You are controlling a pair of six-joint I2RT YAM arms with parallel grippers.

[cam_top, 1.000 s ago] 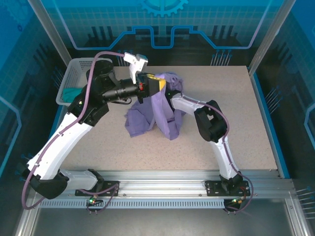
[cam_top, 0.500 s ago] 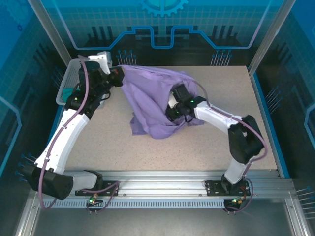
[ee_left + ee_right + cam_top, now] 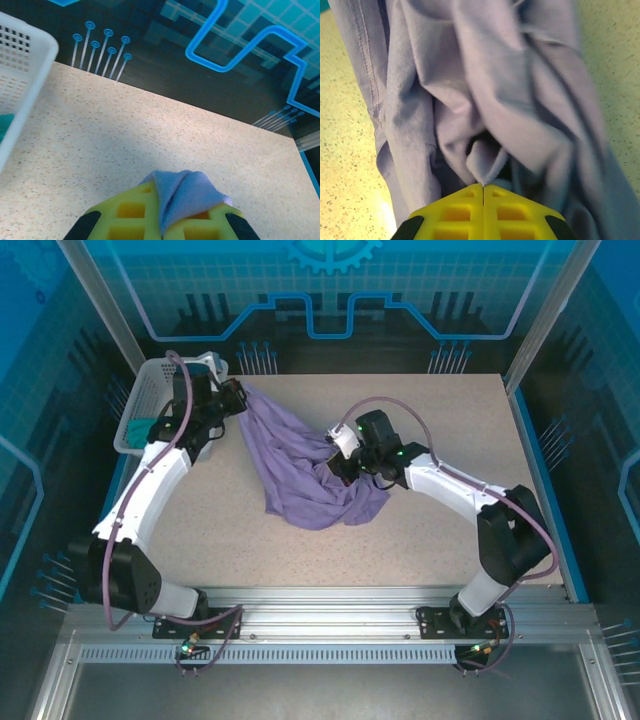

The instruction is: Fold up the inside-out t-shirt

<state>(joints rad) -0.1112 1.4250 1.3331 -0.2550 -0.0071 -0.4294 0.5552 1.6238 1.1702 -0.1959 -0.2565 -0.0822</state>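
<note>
Both jaws are clamped on cloth. My left gripper pinches a corner of the inside-out t-shirt between its yellow pads, with the fold poking out past the tips. The white basket sits off to those jaws' left, apart from the cloth.

My right gripper has its pads pressed together on a small fold at the tips, and the shirt is bunched straight ahead of them.

The shirt runs as a twisted band from jaws to jaws. Its bulk is slumped on the table below, nearer the right jaws.

My read: the long axis is jaw-to-jaw, and the next move is to open my left gripper, letting go of its corner, then close it again. I can't tell which edge is the hem.
</note>
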